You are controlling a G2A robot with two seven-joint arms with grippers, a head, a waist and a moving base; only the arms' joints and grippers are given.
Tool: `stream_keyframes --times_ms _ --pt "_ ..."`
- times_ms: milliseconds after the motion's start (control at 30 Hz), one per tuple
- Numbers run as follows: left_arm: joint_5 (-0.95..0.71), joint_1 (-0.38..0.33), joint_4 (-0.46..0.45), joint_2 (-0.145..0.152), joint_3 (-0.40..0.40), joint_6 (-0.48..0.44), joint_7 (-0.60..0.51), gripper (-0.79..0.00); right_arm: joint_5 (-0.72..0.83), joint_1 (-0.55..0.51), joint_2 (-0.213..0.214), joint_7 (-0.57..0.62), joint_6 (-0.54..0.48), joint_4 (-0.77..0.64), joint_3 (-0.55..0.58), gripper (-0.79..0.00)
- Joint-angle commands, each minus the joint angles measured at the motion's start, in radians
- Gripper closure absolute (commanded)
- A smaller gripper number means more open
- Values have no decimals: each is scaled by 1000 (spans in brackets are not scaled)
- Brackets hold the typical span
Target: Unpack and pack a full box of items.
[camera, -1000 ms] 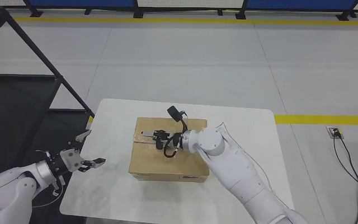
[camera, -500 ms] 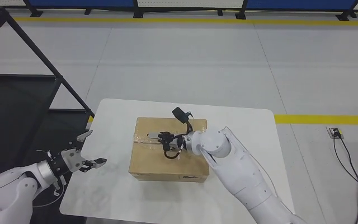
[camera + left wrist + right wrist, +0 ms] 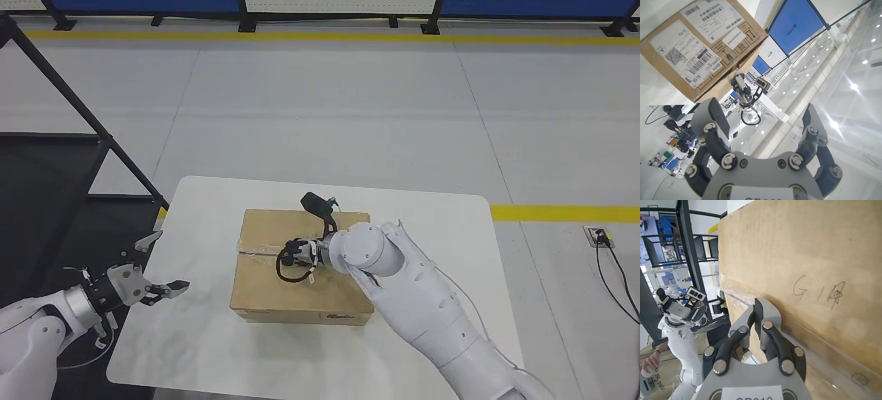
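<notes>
The box [image 3: 262, 290] sat shut in the middle of your tabletop [image 3: 200, 330], its flaps closed under a strip of clear tape [image 3: 738, 294] that ran across the top. It had not shifted over the last second.

Your right claw [image 3: 287, 262] was over the lid with its fingers pressed together and nothing between them. In the right wrist view, the claw [image 3: 757, 308] lay close along the taped seam of the box [image 3: 800, 256] (whether it actually touched the cardboard I could not tell). A second earlier that claw had pointed out toward the end of the seam nearer the left arm. By this moment you had drawn it back toward the middle of the lid.

Your left claw [image 3: 165, 265] hung over the tabletop's edge, well apart from the box, with its fingers spread wide and nothing held. It had barely moved. The left wrist view looked between those fingers [image 3: 719, 117] at the labelled side of the box [image 3: 696, 47].
</notes>
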Motion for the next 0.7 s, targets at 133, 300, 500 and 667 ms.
stream_keyframes --times_ms 133,300,500,667 --pt "-7 -3 10 2 2 -1 2 -785 3 21 -6 23 53 15 -4 0" --pt "-12 -8 14 4 8 0 1 -785 -1 31 -5 48 91 24 1 0" --pt "-12 -19 15 5 20 4 3 -785 -15 -2 12 55 97 -15 38 0" --pt "-10 -28 11 7 31 7 7 -785 -41 -44 31 61 109 -73 76 0"
